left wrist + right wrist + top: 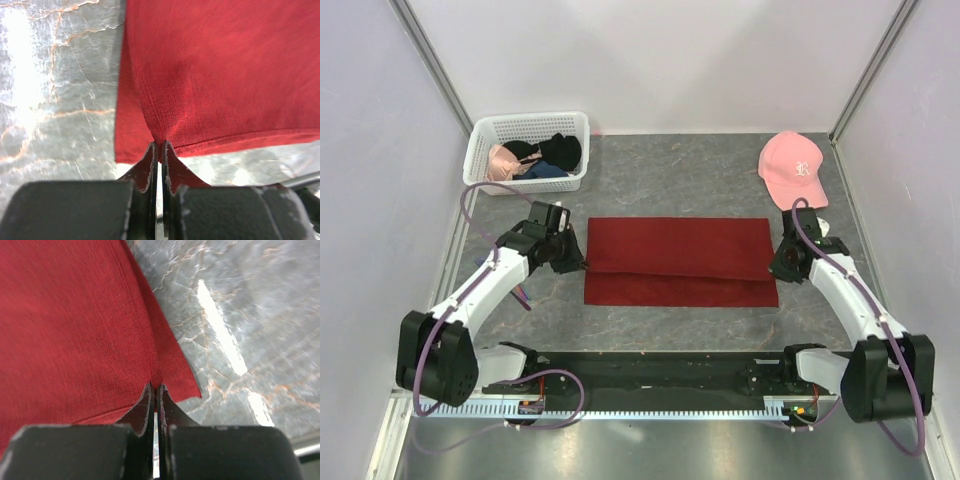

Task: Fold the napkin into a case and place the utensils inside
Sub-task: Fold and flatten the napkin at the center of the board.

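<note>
Pinching napkin [680, 250]: left end effector [582, 265], right end effector [775, 268]

The only writing that can be read is a single white capital letter "R" [807, 168] in an ornate style. It stands on the front panel of the pink cap [786, 155], which lies near the far right corner of the surface [670, 190].

We see a grey table [670, 180], veined like marble, spreading under the left gripper [582, 265] and the right gripper [778, 268]. Pale lilac walls [660, 60] rise beyond them and out to either side, with metal posts [432, 60] in the far corners. Right of the right gripper, bright glare [220, 330] streaks the table (thin orange veins [216, 386] show there); left of the left gripper it shines too.
</note>
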Robot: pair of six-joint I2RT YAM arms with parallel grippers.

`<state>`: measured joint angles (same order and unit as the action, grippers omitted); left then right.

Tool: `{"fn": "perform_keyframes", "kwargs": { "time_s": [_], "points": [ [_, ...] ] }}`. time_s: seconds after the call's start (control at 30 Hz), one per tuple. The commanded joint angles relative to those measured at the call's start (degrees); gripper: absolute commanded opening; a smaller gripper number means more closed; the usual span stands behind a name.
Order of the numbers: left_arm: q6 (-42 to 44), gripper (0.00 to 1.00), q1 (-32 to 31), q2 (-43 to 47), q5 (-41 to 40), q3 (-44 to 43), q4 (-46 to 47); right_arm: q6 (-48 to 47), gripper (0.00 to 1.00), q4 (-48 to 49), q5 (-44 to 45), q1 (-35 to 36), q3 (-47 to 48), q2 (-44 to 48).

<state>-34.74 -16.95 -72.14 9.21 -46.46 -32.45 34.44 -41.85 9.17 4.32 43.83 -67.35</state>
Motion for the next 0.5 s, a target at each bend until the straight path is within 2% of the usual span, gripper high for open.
{"fn": "perform_keyframes", "kwargs": {
  "time_s": [0.0,0.13,0.3,0.47],
  "points": [
    [-6.56,0.02,0.25,3.85,0.89,-2.33,-6.57,4.23,0.0,-8.41,4.01,-0.45,2.4,3.63],
    [-10.6,0.02,0.25,1.92,0.9,3.11,-6.4,5.82,0.0,-7.64,4.63,-0.36,-0.58,1.97],
    [-11.84,0.02,0.25,-5.36,0.46,5.23,-3.51,7.49,0.0,-2.56,3.14,-0.45,-3.22,-2.6],
    [-12.02,0.02,0.34,-9.33,-6.3,6.03,-1.74,8.8,0.0,2.98,2.69,-0.45,-7.53,-6.82]
  ]
}}
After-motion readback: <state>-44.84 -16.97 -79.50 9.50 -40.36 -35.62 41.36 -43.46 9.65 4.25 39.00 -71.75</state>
